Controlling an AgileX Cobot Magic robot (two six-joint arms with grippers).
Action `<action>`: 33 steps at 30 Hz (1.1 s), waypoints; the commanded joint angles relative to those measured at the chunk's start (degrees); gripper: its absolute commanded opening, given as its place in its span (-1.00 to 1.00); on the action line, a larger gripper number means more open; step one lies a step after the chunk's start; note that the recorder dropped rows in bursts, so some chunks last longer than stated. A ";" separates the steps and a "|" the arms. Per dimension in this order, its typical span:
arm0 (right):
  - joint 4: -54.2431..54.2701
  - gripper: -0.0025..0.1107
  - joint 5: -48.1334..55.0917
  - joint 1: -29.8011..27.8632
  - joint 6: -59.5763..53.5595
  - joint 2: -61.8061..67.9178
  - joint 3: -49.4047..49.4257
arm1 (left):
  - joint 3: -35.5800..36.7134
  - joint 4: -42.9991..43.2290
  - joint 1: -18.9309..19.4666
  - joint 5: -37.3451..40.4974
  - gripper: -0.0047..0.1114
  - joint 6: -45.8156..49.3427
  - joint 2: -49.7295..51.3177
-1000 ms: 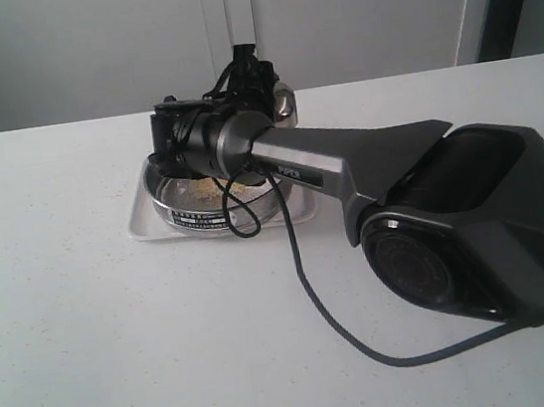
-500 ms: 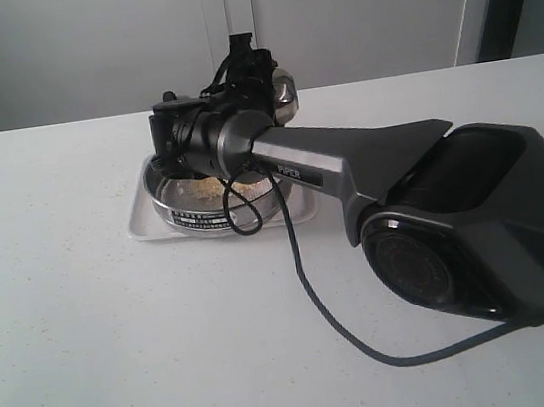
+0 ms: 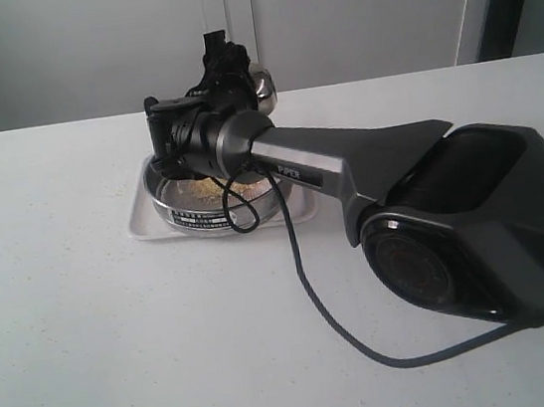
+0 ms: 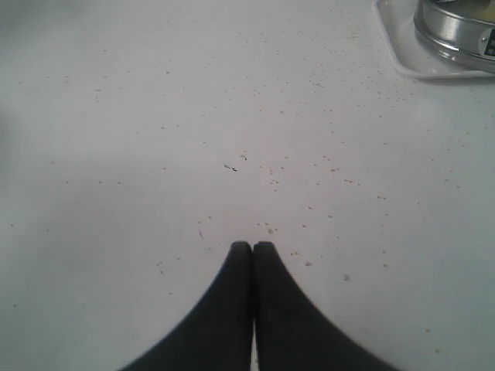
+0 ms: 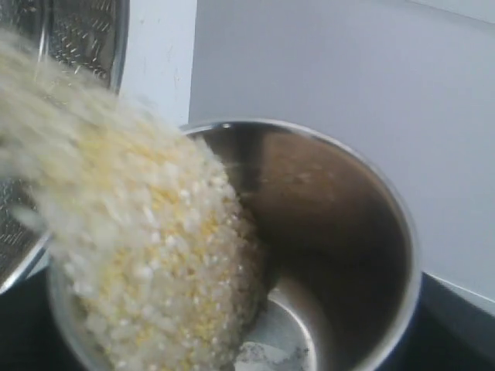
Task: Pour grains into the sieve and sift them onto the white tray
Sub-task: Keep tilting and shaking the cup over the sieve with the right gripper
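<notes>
- Here, the right gripper [image 3: 238,75] clamps a steel cup [image 5: 332,232] and holds it in the air, tipped steeply on its side, above the far rim of the sieve [image 3: 203,215].
- Inside the cup, the grains [image 5: 155,255], whitish rice-like pieces mixed with finer golden-yellow granules, are heaped against the lower wall. A blurred stream of them passes over the lip towards the wire mesh, which the right wrist view shows just beyond the cup.
- The upper wall and part of the cup's bottom are bare, shiny metal.
- In the exterior view a pale yellow patch of grains already lies on the mesh inside the ring, under the wrist of the right arm [image 3: 367,161].
- The sieve stands upright within the white tray [image 3: 142,221], its small black label facing the camera. The tray's low rim shows on the left and near sides of the ring.
- The tray lies flat on the tabletop [image 3: 123,364], towards its far edge and near the middle.
- A dark cable [image 3: 315,303] loops down from the wrist in front of the sieve and runs across the tabletop towards the base of the arm.
- The left gripper [image 4: 253,251] has its two dark fingertips pressed together with nothing between them. It hangs over a bare stretch of speckled tabletop.
- From the left wrist view the tray corner and the sieve wall appear well apart from that gripper, at the far edge of the picture.
</notes>
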 commanded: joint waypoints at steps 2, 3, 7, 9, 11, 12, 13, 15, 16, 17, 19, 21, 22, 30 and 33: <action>-1.63 -0.96 0.07 -0.16 -0.67 -0.80 -0.52 | 0.23 -0.39 0.09 0.01 -0.92 0.00 -0.24; -1.63 -0.96 0.07 -0.16 -0.67 -0.80 -0.39 | 0.23 -0.39 0.09 0.01 -0.92 0.00 -0.24; -1.52 -0.96 -0.03 -0.16 -0.67 -0.80 -0.29 | 0.23 -0.39 0.09 0.01 -0.92 0.00 -0.24; -1.52 -0.96 0.36 -0.16 -2.24 -0.80 -0.29 | 0.23 -0.39 0.09 0.01 -0.92 0.00 -0.24; -1.52 -0.96 0.97 -0.16 -5.09 -0.80 -0.29 | 0.23 -0.39 0.09 0.01 -0.92 0.00 -0.24; -1.52 -0.96 1.37 -0.16 -5.85 -0.80 -0.29 | 0.23 -0.39 0.09 0.01 -0.92 0.00 -0.24; -1.52 -0.96 1.49 -0.16 -6.50 -0.90 -0.29 | 0.23 -0.39 0.09 0.01 -0.92 0.00 -0.24; -1.41 -0.96 1.63 -0.04 -7.37 -0.90 -0.29 | 0.23 -0.39 0.09 0.01 -0.92 0.00 -0.24; -1.06 -0.96 1.63 -0.04 -7.53 -0.90 -0.29 | 0.23 -0.39 0.09 0.01 -0.92 0.00 -0.24; -0.61 -0.96 1.63 -0.04 -8.02 -0.90 -0.29 | 0.23 -0.39 0.09 0.01 -0.92 0.00 -0.24; -0.47 -0.96 1.90 -0.04 -8.88 -0.90 -0.29 | 0.23 -0.39 0.09 0.01 -0.92 0.00 -0.24; -0.47 -0.96 2.33 0.06 -10.16 -0.90 -0.29 | 0.23 -0.39 0.09 0.01 -0.92 0.00 -0.24; -0.47 -0.96 2.60 0.06 -11.03 -0.90 -0.29 | 0.23 -0.39 0.09 0.01 -0.92 0.00 -0.24; -0.47 -0.96 2.60 0.06 -11.22 -0.90 -0.29 | 0.23 -0.39 0.09 0.01 -0.92 0.00 -0.24; -0.47 -0.96 2.60 0.06 -11.22 -0.90 -0.29 | 0.23 -0.39 0.09 0.01 -0.92 0.00 -0.24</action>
